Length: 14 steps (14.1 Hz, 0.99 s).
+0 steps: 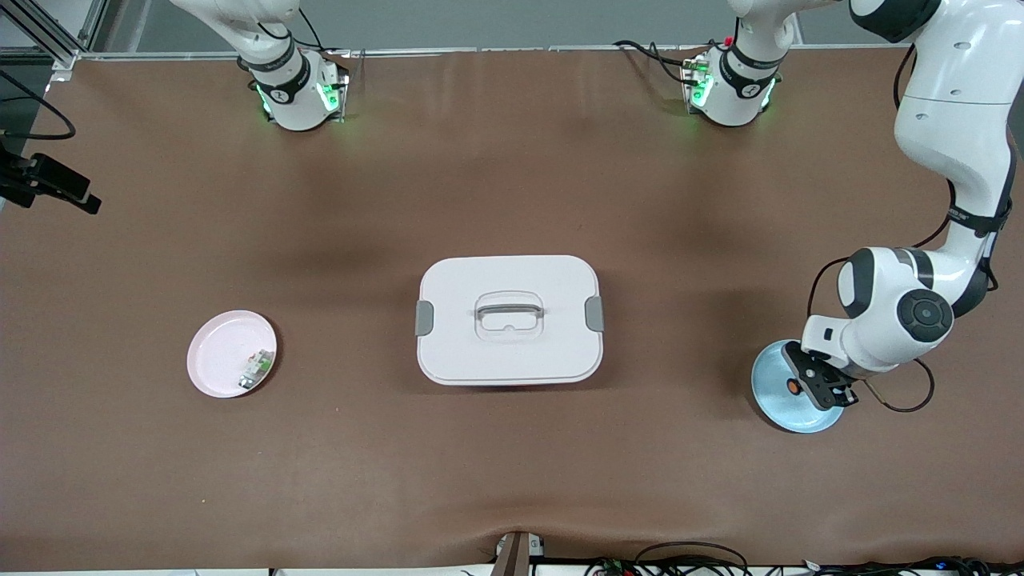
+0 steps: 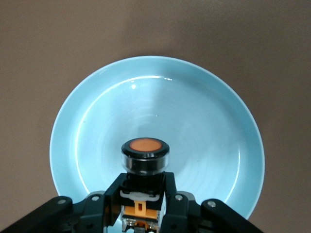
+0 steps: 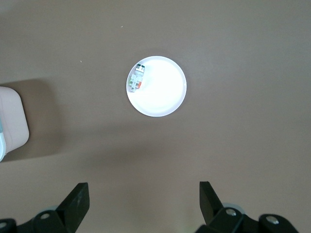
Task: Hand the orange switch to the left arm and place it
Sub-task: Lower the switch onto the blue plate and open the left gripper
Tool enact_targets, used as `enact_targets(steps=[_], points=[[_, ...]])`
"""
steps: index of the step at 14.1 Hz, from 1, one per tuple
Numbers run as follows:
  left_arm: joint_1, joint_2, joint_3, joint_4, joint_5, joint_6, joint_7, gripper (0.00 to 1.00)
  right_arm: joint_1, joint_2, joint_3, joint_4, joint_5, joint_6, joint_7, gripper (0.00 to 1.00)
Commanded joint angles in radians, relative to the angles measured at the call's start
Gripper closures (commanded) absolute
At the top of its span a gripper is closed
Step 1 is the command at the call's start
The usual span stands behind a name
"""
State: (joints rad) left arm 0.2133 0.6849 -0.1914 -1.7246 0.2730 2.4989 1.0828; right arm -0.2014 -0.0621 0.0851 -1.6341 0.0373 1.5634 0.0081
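The orange switch [image 1: 793, 386] [image 2: 145, 154], a small black cylinder with a round orange end, is clamped between the fingers of my left gripper [image 1: 802, 384] [image 2: 145, 188]. It is held low over the blue plate [image 1: 780, 414] [image 2: 194, 111] at the left arm's end of the table; I cannot tell whether it touches the plate. The white box [image 1: 512, 356] [image 3: 12, 124] with grey latches and handle sits mid-table. My right gripper [image 3: 143, 194] is open and empty, high above the table near the pink plate [image 1: 220, 344] [image 3: 163, 94]; its hand shows at the left edge of the front view.
A small green-and-white part [image 1: 258, 368] [image 3: 137, 77] lies on the pink plate's rim side facing the box. My black right gripper [image 1: 48, 184] juts in at the right arm's end. Cables run along the table's front edge [image 1: 688, 560].
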Motion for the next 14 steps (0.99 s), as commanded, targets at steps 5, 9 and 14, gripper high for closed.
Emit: enact_targets(steps=[5, 9, 14], points=[[0.005, -0.001, -0.006, 0.028, 0.018, 0.015, -0.001, 0.00, -0.006, 0.031, 0.018, 0.034, -0.037, 0.009, -0.010, 0.00], [-0.002, -0.042, -0.017, 0.046, -0.011, -0.061, -0.055, 0.00, -0.004, 0.031, 0.018, 0.034, -0.036, 0.010, -0.011, 0.00], [0.008, -0.123, -0.033, 0.097, -0.105, -0.251, -0.227, 0.00, -0.032, 0.034, 0.013, 0.034, -0.016, 0.012, -0.131, 0.00]])
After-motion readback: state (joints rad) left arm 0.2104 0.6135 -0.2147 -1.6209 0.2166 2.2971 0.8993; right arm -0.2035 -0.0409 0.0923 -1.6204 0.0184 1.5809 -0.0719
